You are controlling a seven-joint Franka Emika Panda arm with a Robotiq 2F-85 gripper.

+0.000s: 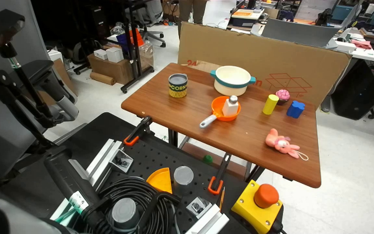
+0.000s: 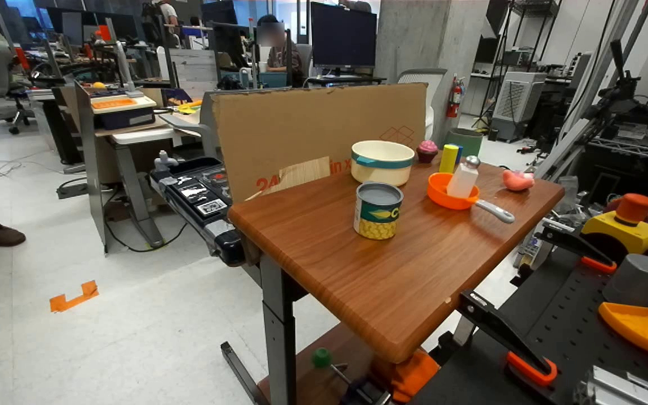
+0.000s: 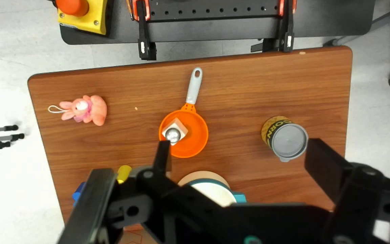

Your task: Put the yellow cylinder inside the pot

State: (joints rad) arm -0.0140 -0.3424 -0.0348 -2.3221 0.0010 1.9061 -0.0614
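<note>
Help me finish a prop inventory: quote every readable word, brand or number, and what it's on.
"CORN" on the grey-lidded can.
"24" in red on the cardboard panel.
"in x" in red on the same panel.
Too small or blurred to read: the white sticker, the QR-like label, any other markings.

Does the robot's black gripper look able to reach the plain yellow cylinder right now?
Probably yes: the black gripper is open and nothing covers the yellow cylinder, though the pink-topped cupcake and lobed blue block stand nearby.

My gripper (image 3: 239, 147) is mostly blk, cyl (image 1: 270, 104) plain yel, pot (image 1: 230, 91) crm w/ teal band, mid-frame pan (image 3: 195, 135) orng w/ gry handle (image 3: 194, 87), table (image 3: 249, 84) brn woodgrain.
</note>
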